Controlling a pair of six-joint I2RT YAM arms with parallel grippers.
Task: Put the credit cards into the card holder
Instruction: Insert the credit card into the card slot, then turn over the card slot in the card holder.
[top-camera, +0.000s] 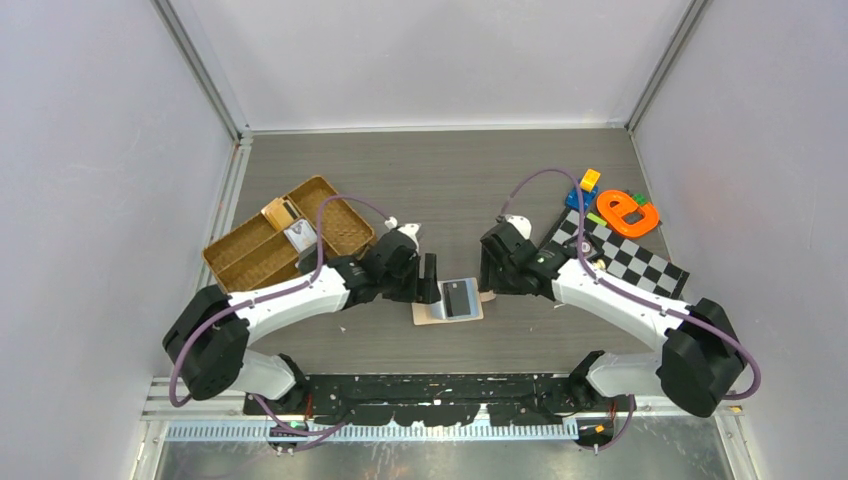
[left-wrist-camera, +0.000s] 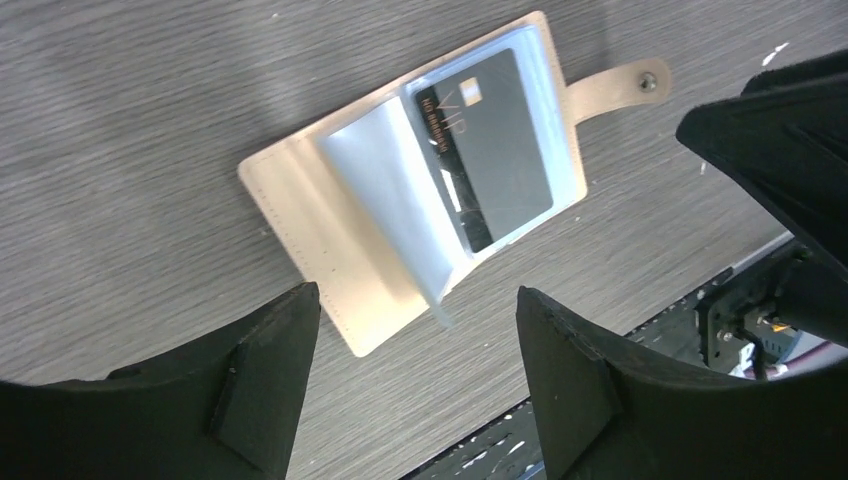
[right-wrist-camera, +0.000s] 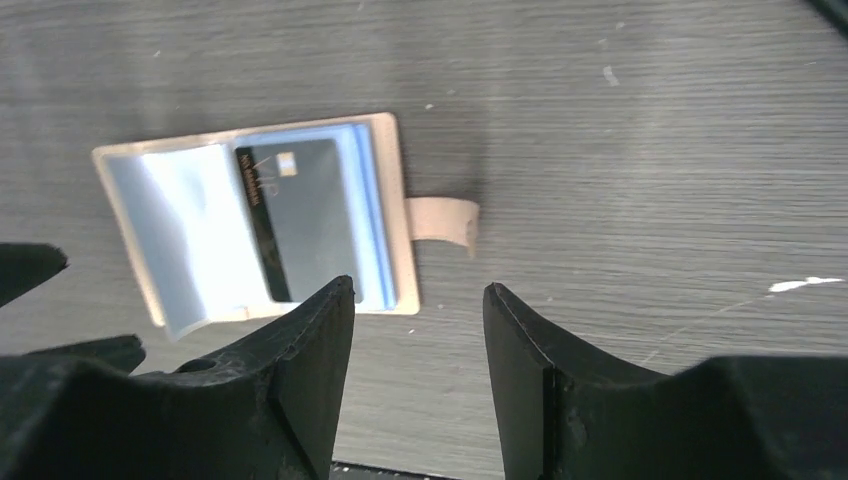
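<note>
The card holder lies open on the tabletop between both arms, a grey card showing in its clear sleeve. The left hand and right hand flank it, the left spread wide, the right about half open, both holding nothing.

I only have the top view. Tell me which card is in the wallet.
Observer: A dark grey card with gold VIP lettering lies in a clear sleeve on the tab side of the wallet.
Operator: Check under it.
Observer: A light blue edge shows beneath it in the right wrist view. I cannot tell more.
Operator: Report the grippers.
Observer: The left gripper and right gripper are both open, holding nothing.
</note>
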